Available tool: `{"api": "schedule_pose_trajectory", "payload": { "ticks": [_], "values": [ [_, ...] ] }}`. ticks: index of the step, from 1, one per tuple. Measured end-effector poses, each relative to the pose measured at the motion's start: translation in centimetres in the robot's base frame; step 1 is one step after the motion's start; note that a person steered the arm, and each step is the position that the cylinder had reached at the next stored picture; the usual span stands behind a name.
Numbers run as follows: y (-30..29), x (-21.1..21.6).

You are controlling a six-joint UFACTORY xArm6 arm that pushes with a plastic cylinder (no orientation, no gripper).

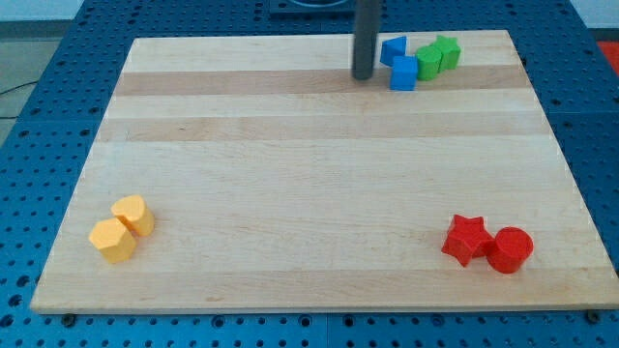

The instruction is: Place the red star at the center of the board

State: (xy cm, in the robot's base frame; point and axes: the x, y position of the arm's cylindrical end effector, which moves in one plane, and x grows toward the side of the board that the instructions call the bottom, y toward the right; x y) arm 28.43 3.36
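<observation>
Red star (465,239) sits near the view's bottom right corner of the wooden surface (290,174), touching a red cylinder (510,249). Tip (363,75) is up top, just left of the blue blocks (398,61) & green blocks (437,55), well apart from the star. Rod-only end effector, grasping nothing. Two yellow blocks (122,229) sit bottom left.
</observation>
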Motion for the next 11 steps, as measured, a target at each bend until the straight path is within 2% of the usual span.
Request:
{"api": "schedule_pose_trajectory", "payload": {
  "ticks": [1,3,5,6,8,9,10,11],
  "values": [
    [-3.6,0.2],
    [-3.6,1.2],
    [-4.8,10.2],
    [0.9,15.1],
    [21.3,20.1],
    [22.8,28.8],
    [20.2,30.4],
    [14.1,29.8]
  ]
}}
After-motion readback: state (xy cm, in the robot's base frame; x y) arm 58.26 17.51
